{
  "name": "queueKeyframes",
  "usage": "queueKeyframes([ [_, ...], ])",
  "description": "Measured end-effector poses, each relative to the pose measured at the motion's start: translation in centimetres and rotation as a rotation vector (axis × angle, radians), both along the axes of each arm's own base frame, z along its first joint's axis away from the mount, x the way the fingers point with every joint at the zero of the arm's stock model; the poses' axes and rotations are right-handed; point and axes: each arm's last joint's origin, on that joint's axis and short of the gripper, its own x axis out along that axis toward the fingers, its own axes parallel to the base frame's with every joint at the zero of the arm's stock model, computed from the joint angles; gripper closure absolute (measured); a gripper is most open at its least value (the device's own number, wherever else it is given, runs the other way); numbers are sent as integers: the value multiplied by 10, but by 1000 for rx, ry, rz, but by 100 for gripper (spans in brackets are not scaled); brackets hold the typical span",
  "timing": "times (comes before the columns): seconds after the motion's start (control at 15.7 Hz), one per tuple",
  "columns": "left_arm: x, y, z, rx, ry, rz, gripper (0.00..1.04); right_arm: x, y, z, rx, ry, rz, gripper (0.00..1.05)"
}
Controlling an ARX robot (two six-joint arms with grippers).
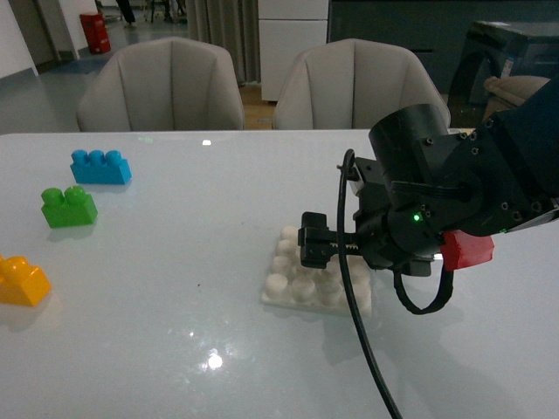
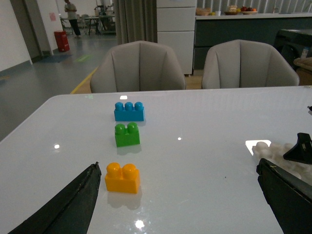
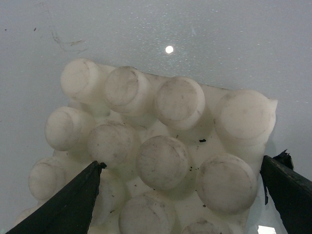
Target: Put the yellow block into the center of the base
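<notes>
The yellow block [image 1: 22, 281] lies on the white table at the far left edge of the front view. In the left wrist view the yellow block [image 2: 123, 178] sits just inside the left finger [image 2: 73, 204] of my open left gripper [image 2: 178, 195], touching nothing. The white studded base [image 1: 301, 284] lies near the table's middle. My right gripper [image 1: 316, 253] hovers close over it, open. The right wrist view shows the base [image 3: 161, 161] filling the space between the spread fingers [image 3: 68, 204] of the right gripper [image 3: 180, 195], which holds nothing. The left gripper is out of the front view.
A green brick [image 1: 68, 207] and a blue brick [image 1: 100, 167] stand behind the yellow one at the left. A black cable [image 1: 362, 349] hangs from the right arm across the base's near side. Two chairs [image 1: 162, 83] stand behind the table. A bright patch [image 2: 256, 144] lies beside the base.
</notes>
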Motion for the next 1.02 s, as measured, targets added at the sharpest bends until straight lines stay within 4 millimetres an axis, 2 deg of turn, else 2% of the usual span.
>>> queueKeyframes([
  [0.83, 0, 0, 0, 0, 0, 0, 7, 15, 68, 3, 8, -4, 88, 6],
  [1.02, 0, 0, 0, 0, 0, 0, 7, 16, 76, 3, 6, -6, 99, 6],
])
